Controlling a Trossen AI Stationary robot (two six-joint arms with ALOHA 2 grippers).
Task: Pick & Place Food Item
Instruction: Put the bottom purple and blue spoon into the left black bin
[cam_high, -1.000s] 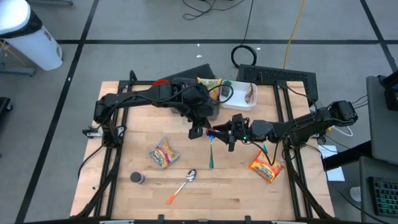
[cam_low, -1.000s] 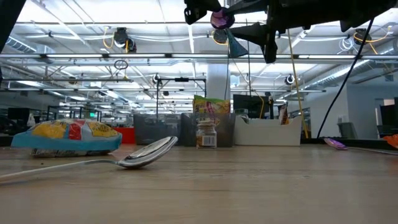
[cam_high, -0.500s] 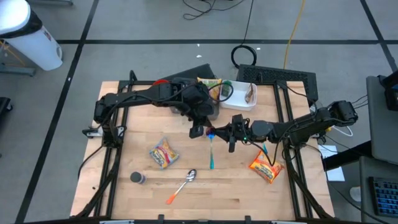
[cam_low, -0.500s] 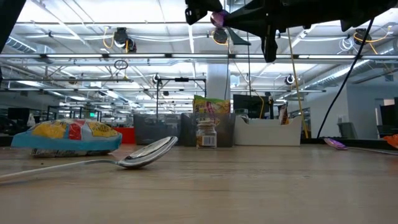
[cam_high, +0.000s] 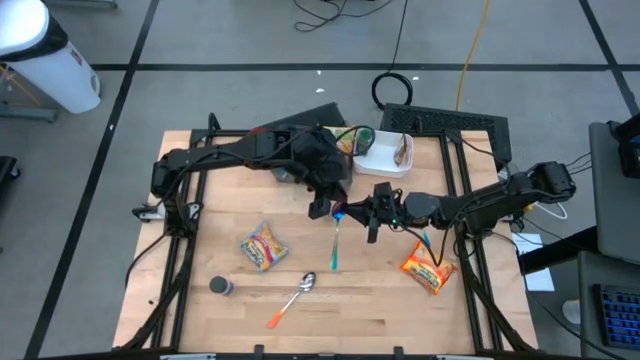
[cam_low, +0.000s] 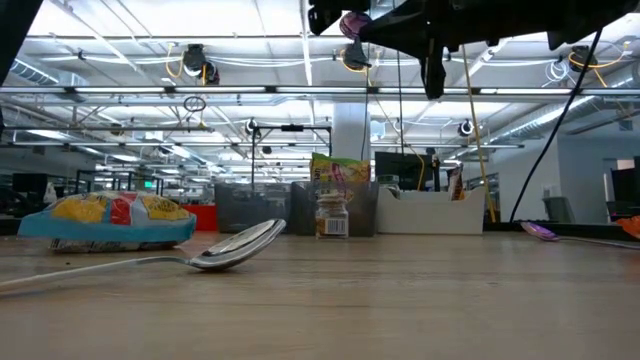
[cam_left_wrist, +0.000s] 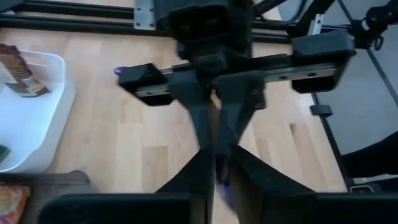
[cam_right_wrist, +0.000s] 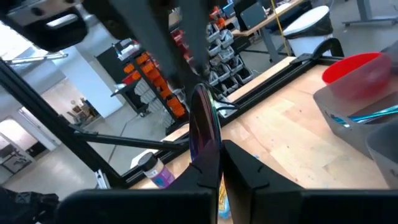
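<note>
Since a second ago, our right pincer (cam_high: 345, 212) has clamped shut on the teal spoon (cam_high: 335, 240) above mid-desk (cam_high: 200, 320). Our left pincer (cam_high: 322, 207), beside it, has narrowly loosened. Food packets lie at (cam_high: 263, 246) and (cam_high: 427, 270).

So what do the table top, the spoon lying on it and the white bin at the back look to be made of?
Table top: pale wood, matt, with visible plank seams and grain. Spoon: the bowl looks like polished metal, mirror-bright in the low view; the orange handle is probably plastic. Bin: likely plastic, smooth white with rounded corners.
</note>
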